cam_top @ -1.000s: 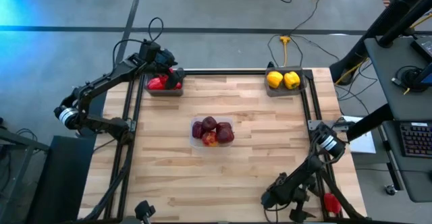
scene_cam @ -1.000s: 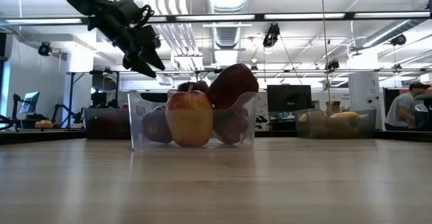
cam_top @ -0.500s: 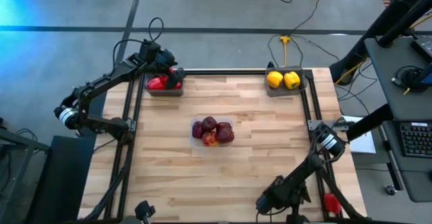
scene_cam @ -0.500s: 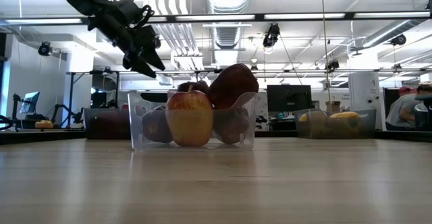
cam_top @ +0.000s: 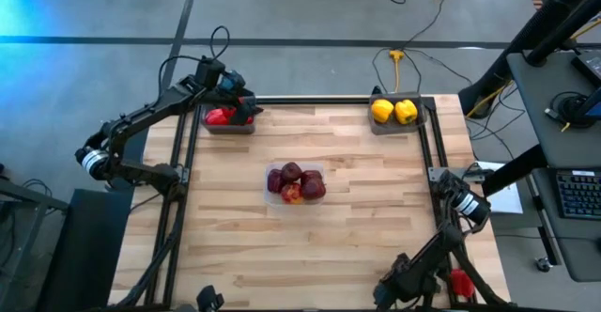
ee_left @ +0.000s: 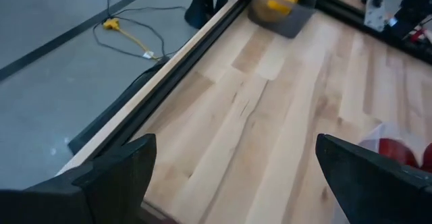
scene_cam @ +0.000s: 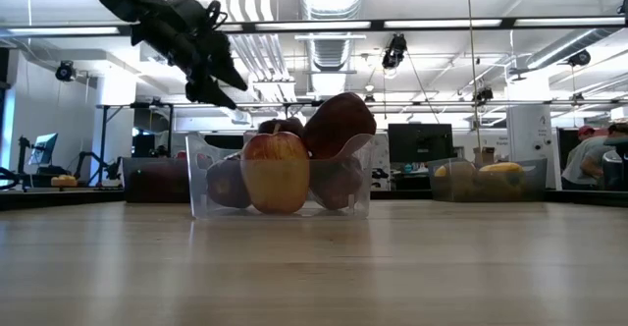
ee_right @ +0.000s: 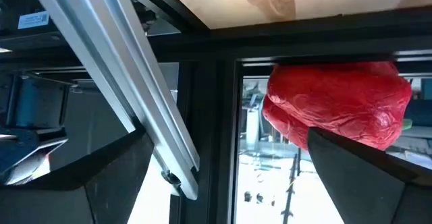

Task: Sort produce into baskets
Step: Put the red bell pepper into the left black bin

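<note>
My left gripper (cam_top: 246, 108) hangs open and empty above the far-left dark tray (cam_top: 228, 127), which holds red peppers (cam_top: 219, 117); its fingers stand wide apart in the left wrist view (ee_left: 236, 143). My right gripper (cam_top: 392, 293) is open and empty above the table's near right corner. A loose red pepper (cam_top: 460, 281) lies on the table at the frame rails at the near right corner. It shows ahead of the fingers in the right wrist view (ee_right: 337, 102). Two yellow peppers (cam_top: 393, 111) sit in the far-right tray (cam_top: 396, 127). Apples (cam_top: 296, 182) fill the clear container (cam_top: 272, 195) at mid-table.
Black frame rails (cam_top: 434, 152) run along the table's edges, and a silver bar (ee_right: 135, 75) crosses close before my right gripper. Bare wood (cam_top: 235, 246) lies around the container. Cables (cam_top: 404, 63) lie on the floor behind the table. A desk (cam_top: 563, 115) stands at the right.
My right gripper has gone toward the table's near edge and a little toward its right, staying above the table near the loose red pepper. My left gripper has shifted slightly up and toward the right above the red pepper tray.
</note>
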Robot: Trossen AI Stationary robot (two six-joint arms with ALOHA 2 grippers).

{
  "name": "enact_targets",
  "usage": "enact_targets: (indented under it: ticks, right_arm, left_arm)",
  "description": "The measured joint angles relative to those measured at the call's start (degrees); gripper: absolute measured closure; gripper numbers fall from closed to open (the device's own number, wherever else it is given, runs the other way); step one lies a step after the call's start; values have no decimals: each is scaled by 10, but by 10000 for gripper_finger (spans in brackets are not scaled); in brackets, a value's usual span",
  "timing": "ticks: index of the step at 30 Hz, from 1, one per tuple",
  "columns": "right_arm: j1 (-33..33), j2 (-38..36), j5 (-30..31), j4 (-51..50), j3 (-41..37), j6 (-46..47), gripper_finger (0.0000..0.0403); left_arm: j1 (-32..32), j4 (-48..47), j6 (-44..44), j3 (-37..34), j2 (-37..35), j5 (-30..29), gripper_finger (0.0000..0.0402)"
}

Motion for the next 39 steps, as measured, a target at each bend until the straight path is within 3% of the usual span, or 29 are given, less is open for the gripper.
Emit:
enact_targets:
  ticks: [6, 13, 15, 19, 26, 39]
  right_arm:
    - [-7, 1, -1, -9, -4, 17, 21]
    - [-19, 1, -10, -62, -22, -69, 21]
    - [-23, 0, 53, -80, -32, -71, 21]
    - [-38, 1, 96, -107, -41, -112, 21]
    - [-40, 2, 41, -109, -42, -143, 21]
    - [3, 33, 17, -89, -31, -145, 21]
  left_arm:
    - [-23, 39, -24, 0, 0, 0, 14]
    - [-42, 74, -39, 0, 0, 0, 14]
    - [-44, 77, -44, 0, 0, 0, 14]
    - [-44, 78, -46, 0, 0, -1, 14]
    - [-44, 79, -44, 0, 1, -1, 14]
    - [-45, 79, -30, -26, 1, 0, 14]
